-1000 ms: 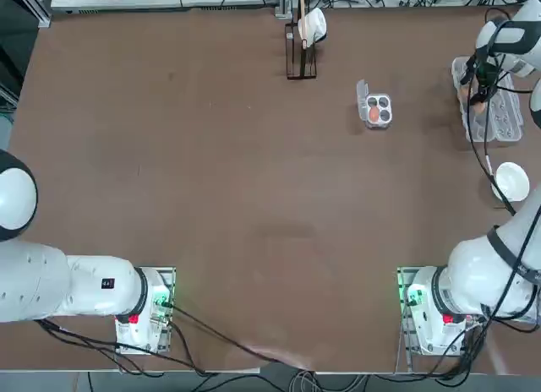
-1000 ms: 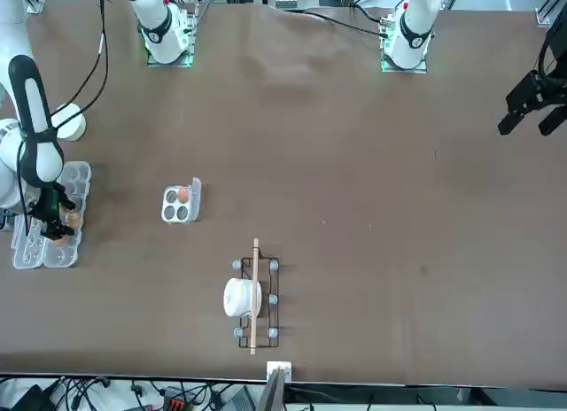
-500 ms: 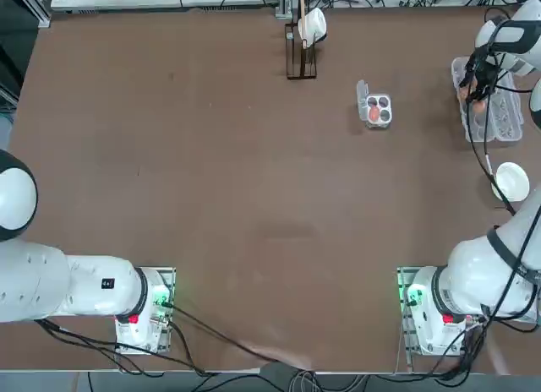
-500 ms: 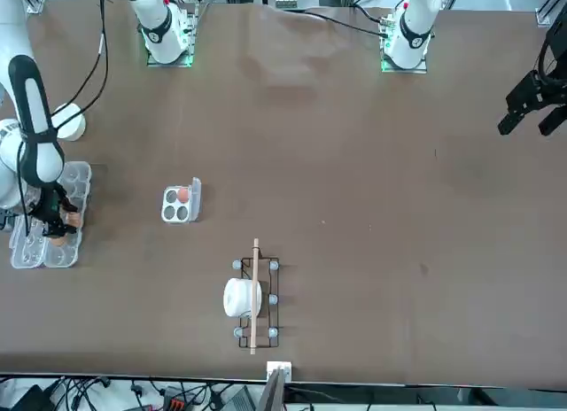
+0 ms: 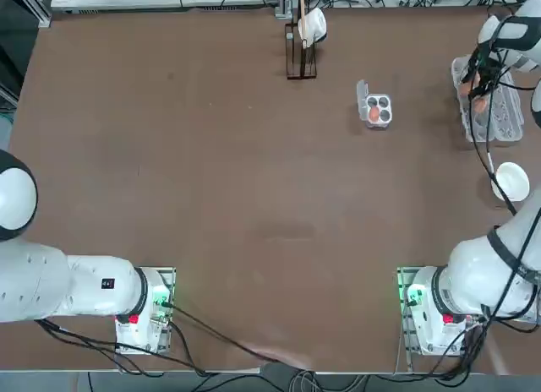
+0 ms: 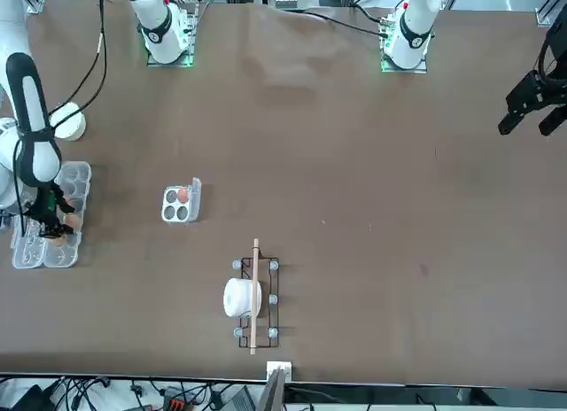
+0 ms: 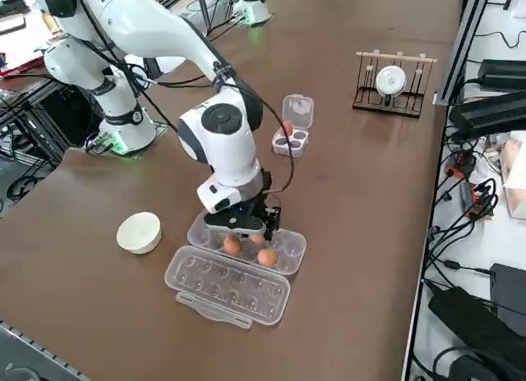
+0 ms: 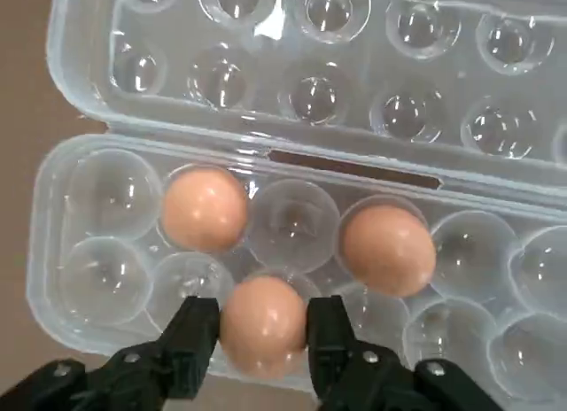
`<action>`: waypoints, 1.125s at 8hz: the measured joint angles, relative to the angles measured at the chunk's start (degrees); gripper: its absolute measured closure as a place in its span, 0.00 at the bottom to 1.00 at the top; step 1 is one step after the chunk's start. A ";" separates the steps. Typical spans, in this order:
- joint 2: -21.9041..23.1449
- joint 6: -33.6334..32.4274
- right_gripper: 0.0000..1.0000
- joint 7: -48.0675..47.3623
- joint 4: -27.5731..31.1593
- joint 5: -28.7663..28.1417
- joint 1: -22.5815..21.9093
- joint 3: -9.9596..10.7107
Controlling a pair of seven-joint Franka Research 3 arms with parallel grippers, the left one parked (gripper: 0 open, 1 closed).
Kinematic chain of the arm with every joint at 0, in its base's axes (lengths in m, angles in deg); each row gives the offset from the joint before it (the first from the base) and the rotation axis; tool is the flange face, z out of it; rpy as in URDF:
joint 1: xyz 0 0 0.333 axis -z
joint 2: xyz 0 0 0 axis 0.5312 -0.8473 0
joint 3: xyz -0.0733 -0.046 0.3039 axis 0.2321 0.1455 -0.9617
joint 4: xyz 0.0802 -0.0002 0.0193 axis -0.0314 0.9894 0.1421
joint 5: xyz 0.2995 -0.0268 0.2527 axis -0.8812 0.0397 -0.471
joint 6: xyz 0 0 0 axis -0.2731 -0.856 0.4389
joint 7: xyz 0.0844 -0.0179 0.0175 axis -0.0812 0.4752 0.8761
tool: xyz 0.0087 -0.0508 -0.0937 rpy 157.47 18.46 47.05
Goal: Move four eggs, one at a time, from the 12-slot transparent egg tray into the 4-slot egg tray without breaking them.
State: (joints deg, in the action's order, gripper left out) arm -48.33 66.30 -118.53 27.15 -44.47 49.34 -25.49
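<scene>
right fingers (image 8: 263, 345) closed around egg (image 8: 264, 326), one each side — 4-slot tray (image 7: 291, 140) toward upper middle of right side view, carry likely that way

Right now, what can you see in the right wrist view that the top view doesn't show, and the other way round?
Of the two, only the right wrist view shows three eggs in the large tray, one of them between the fingertips of the right tool.

Of the two, only the top view shows the four-slot tray with an egg in it, the white bowl and the rack.

Both show the large tray and some of its eggs.
</scene>
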 joint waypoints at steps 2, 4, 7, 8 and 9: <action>3.06 -3.05 0.41 0.00 -0.56 0.00 -0.01 0.05; 7.09 -7.55 0.41 0.00 -0.84 0.00 -0.54 -0.38; 11.53 -12.72 0.41 -2.55 -0.89 -0.23 -5.16 -1.32; 12.09 -13.07 0.42 -4.79 -0.89 -0.27 -7.60 -1.70; 12.29 -13.49 0.42 -6.90 -0.89 -0.29 -10.02 -2.04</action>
State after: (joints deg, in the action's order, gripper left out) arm -36.04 52.81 -125.43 26.27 -44.76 39.32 -27.53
